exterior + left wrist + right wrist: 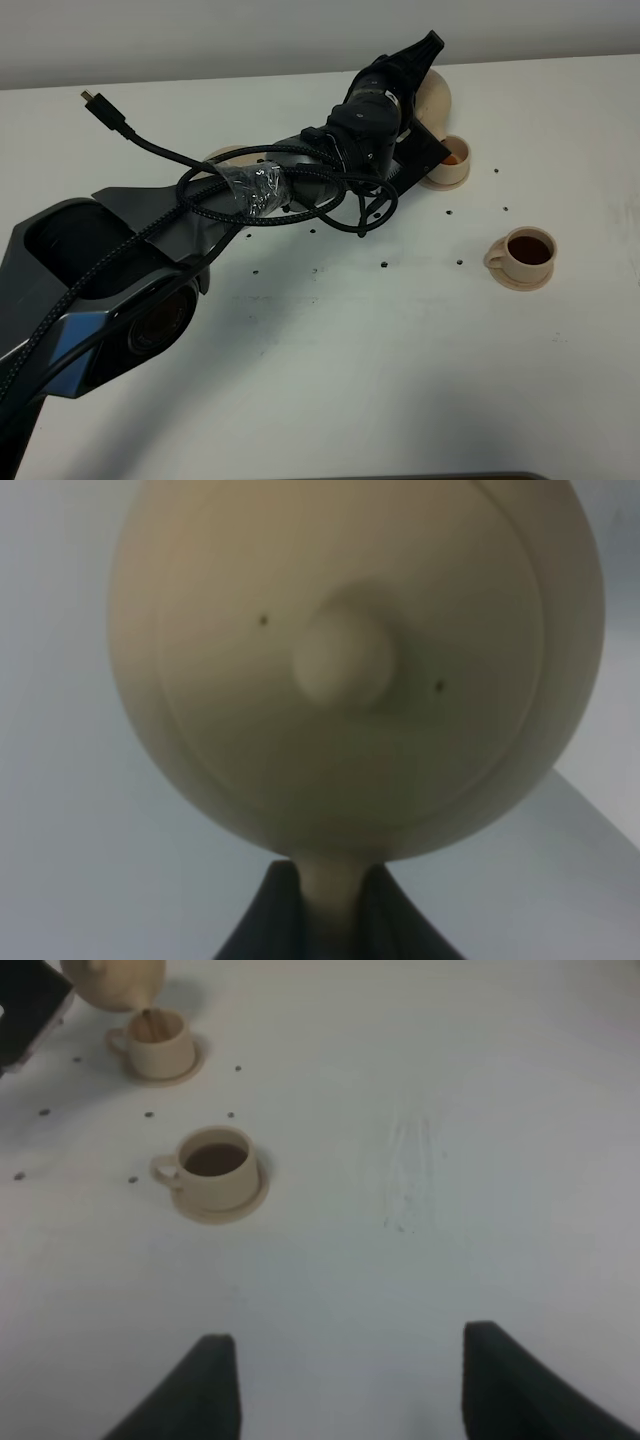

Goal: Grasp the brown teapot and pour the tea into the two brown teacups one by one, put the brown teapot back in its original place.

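Note:
My left gripper (pixel 426 52) reaches across to the far right and is shut on the loop handle of the brown teapot (pixel 437 96). The teapot is tilted over the far teacup (pixel 452 160), which holds some tea. In the left wrist view the lidded teapot (pixel 340 660) fills the frame, its handle between the fingers (pixel 262 925). The right wrist view shows the teapot (pixel 115 980) with a thin stream falling into that cup (pixel 160 1045). The near teacup (pixel 523 257) on its saucer is full of dark tea; it also shows in the right wrist view (pixel 212 1170). My right gripper (pixel 345 1385) is open and empty, well away from the cups.
The wide tan saucer disc (pixel 226 154) lies at the back centre-left, mostly hidden behind the left arm. A loose black cable (pixel 120 122) loops off the arm. Small dark specks (pixel 384 264) dot the white table (pixel 350 380).

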Available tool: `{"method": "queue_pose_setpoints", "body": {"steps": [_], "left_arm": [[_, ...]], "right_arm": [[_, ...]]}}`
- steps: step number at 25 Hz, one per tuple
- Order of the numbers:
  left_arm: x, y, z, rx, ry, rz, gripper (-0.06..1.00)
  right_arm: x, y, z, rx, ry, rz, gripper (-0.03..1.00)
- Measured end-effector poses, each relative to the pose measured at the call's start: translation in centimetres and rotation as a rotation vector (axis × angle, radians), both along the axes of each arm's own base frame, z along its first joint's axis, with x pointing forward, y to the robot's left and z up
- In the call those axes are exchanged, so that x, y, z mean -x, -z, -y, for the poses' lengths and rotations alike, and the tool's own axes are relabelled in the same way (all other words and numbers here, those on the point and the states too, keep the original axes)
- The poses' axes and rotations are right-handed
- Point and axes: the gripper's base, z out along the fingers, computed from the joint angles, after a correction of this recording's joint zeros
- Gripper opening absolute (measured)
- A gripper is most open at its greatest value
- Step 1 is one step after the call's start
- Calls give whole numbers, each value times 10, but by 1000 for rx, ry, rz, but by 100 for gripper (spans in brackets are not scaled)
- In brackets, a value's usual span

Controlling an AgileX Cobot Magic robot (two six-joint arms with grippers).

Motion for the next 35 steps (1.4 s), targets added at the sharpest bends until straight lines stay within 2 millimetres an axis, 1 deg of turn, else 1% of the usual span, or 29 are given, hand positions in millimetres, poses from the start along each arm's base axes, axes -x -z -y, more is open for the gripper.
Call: {"method": "queue_pose_setpoints", "body": {"steps": [10,16,35], "left_arm": [[3,-2,5,-2,20,23,13],[3,-9,5,-8,30,43,13],[2,-11,6,-35,48,67,13]], "right_arm": [[0,0,0,0,0,0,48],[0,0,0,0,0,0,48],[0,0,0,0,0,0,48]]}}
